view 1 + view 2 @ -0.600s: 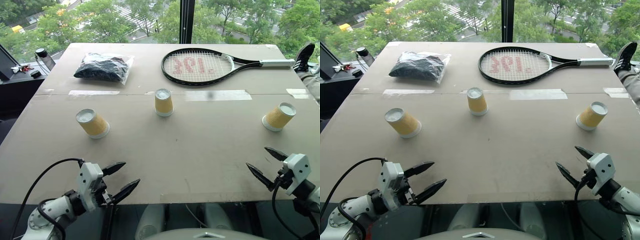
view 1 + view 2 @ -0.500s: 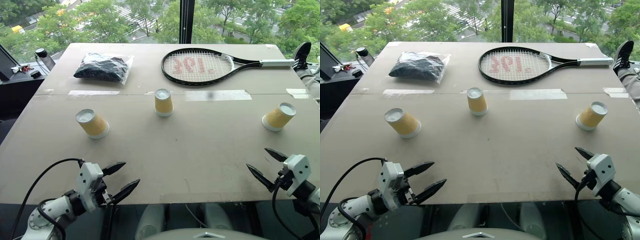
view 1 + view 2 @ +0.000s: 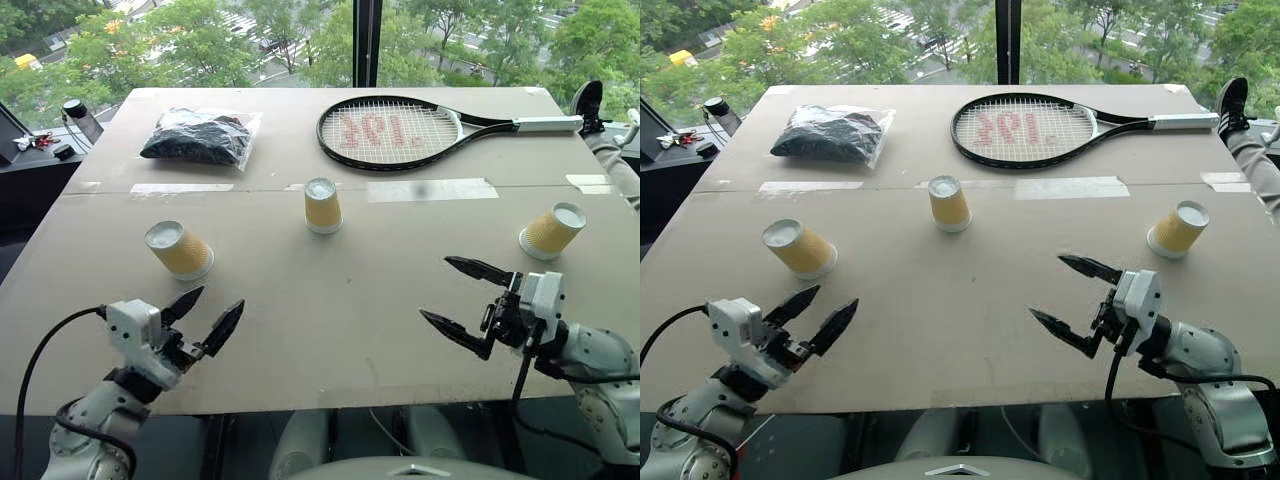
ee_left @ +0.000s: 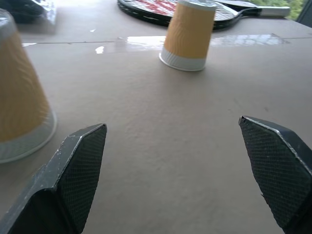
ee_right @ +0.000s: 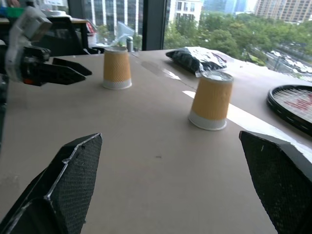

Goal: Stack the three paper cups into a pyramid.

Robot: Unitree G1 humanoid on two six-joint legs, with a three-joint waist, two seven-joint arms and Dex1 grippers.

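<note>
Three yellow paper cups stand upside down and apart on the brown table (image 3: 330,300): a left cup (image 3: 178,249), a middle cup (image 3: 322,205) and a right cup (image 3: 551,231). My left gripper (image 3: 222,296) hovers open and empty by the front edge, pointing forward just short of the left cup. My right gripper (image 3: 435,287) is open and empty too, pointing left over the table, in front of and left of the right cup. The left wrist view has the left cup (image 4: 19,102) close by and the middle cup (image 4: 189,34) farther off. The right wrist view looks across at the middle cup (image 5: 211,100), the left cup (image 5: 117,68) and the left gripper (image 5: 95,75).
A tennis racket (image 3: 395,132) and a clear bag of dark stuff (image 3: 197,137) lie at the back of the table. Tape strips (image 3: 430,190) cross it behind the cups. A person's shoe (image 3: 585,100) rests at the far right corner. A side shelf with a bottle (image 3: 72,108) stands at far left.
My right gripper has swung in from the front right corner and now points left over the table. My left gripper has shifted left and turned forward. The cups have not moved.
</note>
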